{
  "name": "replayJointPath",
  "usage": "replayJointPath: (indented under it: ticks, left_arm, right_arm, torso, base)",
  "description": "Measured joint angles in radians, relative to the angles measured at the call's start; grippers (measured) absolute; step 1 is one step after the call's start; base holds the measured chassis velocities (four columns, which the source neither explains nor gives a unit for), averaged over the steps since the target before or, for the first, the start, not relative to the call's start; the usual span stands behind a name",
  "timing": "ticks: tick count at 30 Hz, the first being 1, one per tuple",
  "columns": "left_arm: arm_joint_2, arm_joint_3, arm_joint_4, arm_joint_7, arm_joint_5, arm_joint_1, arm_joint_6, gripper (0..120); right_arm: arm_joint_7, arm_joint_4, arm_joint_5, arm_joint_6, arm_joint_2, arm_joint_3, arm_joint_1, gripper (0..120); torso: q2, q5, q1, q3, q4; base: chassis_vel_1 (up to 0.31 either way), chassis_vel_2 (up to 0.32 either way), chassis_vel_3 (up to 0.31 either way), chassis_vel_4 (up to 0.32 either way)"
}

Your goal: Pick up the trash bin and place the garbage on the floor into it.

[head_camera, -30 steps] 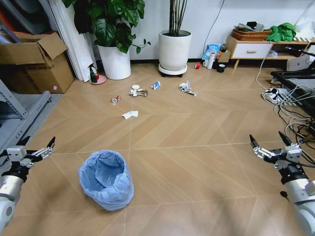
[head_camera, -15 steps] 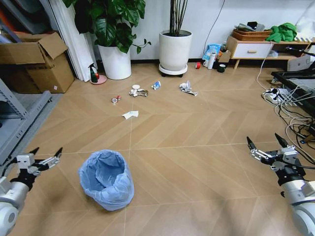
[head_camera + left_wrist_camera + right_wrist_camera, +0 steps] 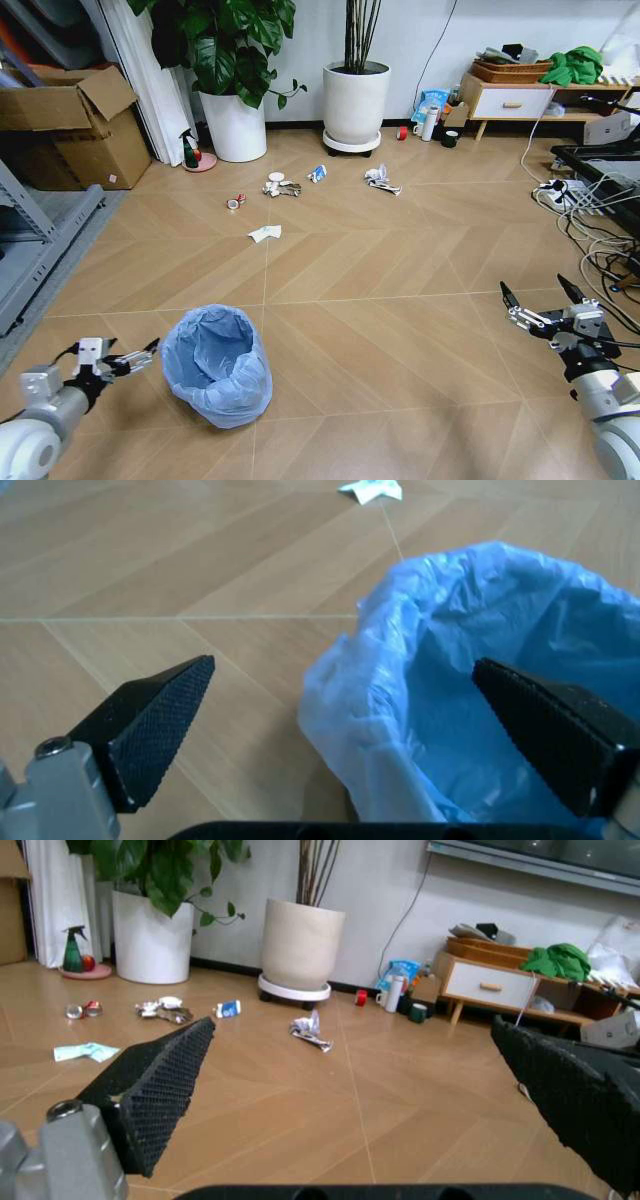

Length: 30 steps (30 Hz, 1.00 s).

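The trash bin (image 3: 217, 365), lined with a crinkled light-blue bag, stands on the floor (image 3: 380, 340) at the lower left; its rim shows close up in the left wrist view (image 3: 470, 682). My left gripper (image 3: 128, 358) is open just left of the bin, its fingers just short of the near rim (image 3: 345, 705). My right gripper (image 3: 538, 303) hangs open at the lower right, over bare floor. The garbage lies farther back: a paper wad (image 3: 265, 233), a can (image 3: 235, 202), a lid with wrappers (image 3: 280, 185), a blue-white wrapper (image 3: 316, 173) and crumpled paper (image 3: 379, 179).
Two large white plant pots (image 3: 355, 100) stand at the back wall, with a cardboard box (image 3: 70, 125) and a metal shelf frame (image 3: 40, 250) on the left. Cables and a power strip (image 3: 580, 195) lie on the right. A low cabinet (image 3: 510, 100) is at the back right.
My left gripper has dropped lower and moved right, closing in on the bin's left side. The right gripper has shifted only slightly. The bin and litter have not moved.
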Motion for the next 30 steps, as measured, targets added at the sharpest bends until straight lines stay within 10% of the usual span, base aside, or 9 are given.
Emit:
replayJointPath:
  ticks: [18, 30]
  left_arm:
    - [0.032, 0.284, 0.205, -0.044, -0.008, -0.225, 0.003, 97]
    - [0.033, 0.266, 0.212, -0.039, -0.022, -0.245, -0.004, 50]
  right_arm:
    - [0.002, 0.009, -0.016, -0.003, 0.018, -0.006, -0.013, 100]
    - [0.003, -0.003, -0.012, -0.004, 0.019, 0.002, -0.01, 100]
  torso:
    - [0.0, 0.0015, 0.0, 0.0, 0.0005]
    - [0.0, -0.0005, 0.0, 0.0, 0.0001]
  base:
    - [0.0, 0.0, 0.0, 0.0]
    - [0.0, 0.0, 0.0, 0.0]
